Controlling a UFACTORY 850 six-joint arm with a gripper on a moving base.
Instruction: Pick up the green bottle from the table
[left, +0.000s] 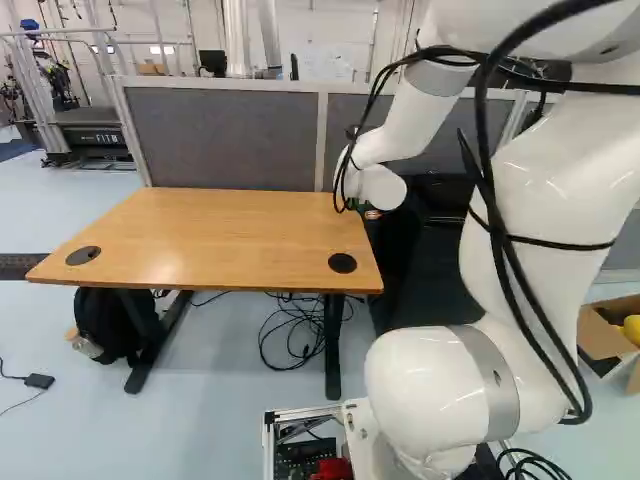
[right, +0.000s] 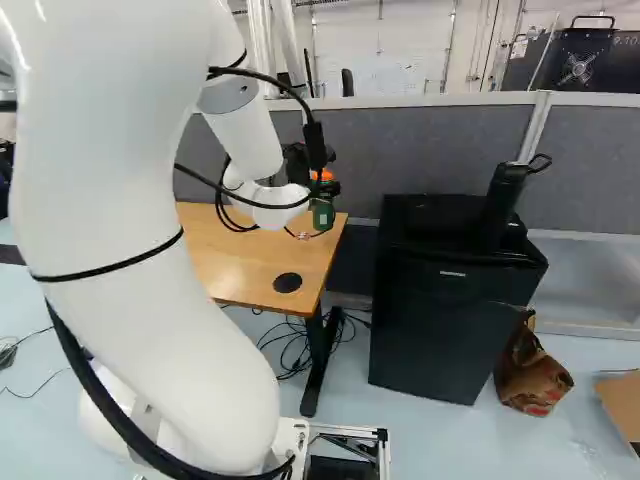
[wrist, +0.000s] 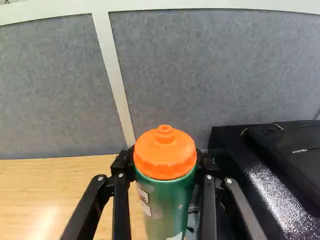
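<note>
The green bottle (wrist: 167, 210) is upright between the fingers of the pincer (wrist: 164, 162), which appears closed on it from two sides, just below the orange cap (wrist: 165, 150). It is at the far corner of the counter (left: 220, 240), on the side by the black cabinet (right: 440, 320); whether its base touches the wood, I cannot tell. The step in hand looks like securing the hold and lifting. The grip is high, so the lower body could swing: squeeze firmly enough to stop slipping without denting the wall, then raise it slowly and straight up. Keep the bottle plumb, and clear of the grey divider (wrist: 215, 70) behind, before carrying it sideways.
</note>
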